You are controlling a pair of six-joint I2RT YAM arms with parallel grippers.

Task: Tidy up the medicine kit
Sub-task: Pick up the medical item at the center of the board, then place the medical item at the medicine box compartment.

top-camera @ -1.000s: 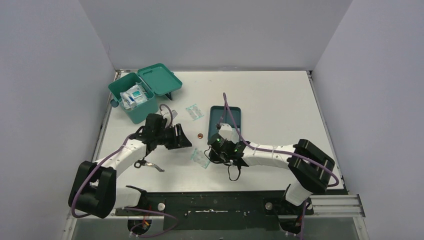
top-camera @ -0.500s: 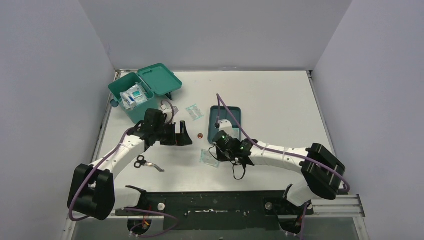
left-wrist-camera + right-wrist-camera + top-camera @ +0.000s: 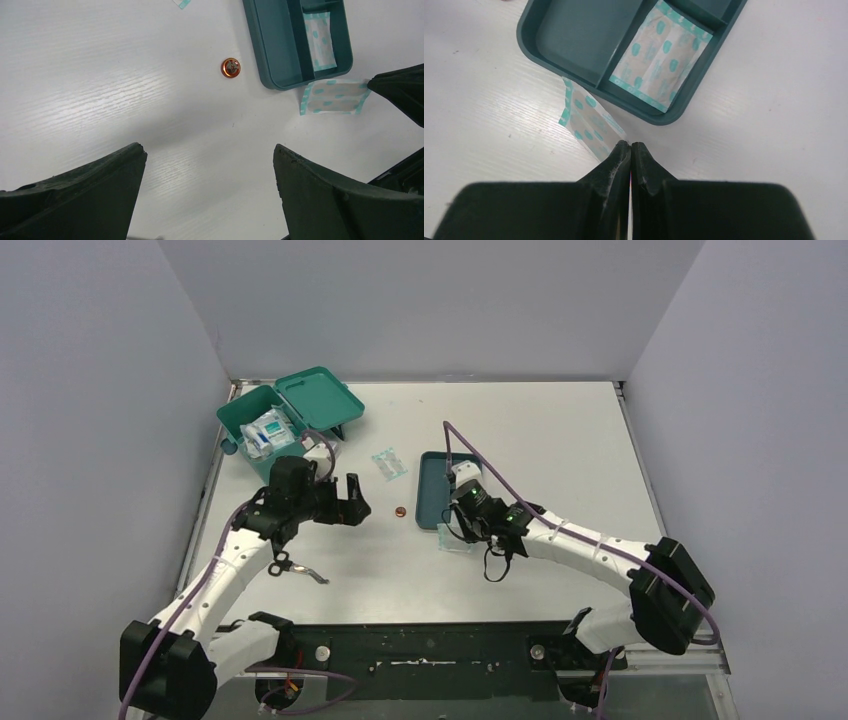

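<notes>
Far left, medicine kit (image 3: 318,400) seemingly lies diagonally.

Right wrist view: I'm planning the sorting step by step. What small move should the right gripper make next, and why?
Probably lift slightly and carry the bandage over the rim of the tray, to the compartment holding a matching bandage. The right gripper is shut on the bandage's corner, and the bandage sits just outside the tray wall.

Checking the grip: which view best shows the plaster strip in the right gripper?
Right wrist: the plaster strip is large and sharp, one corner pinched in the shut right gripper, just outside the divided tray. Left wrist shows it smaller, near the right frame edge. Top external shows only a pale patch.
</notes>
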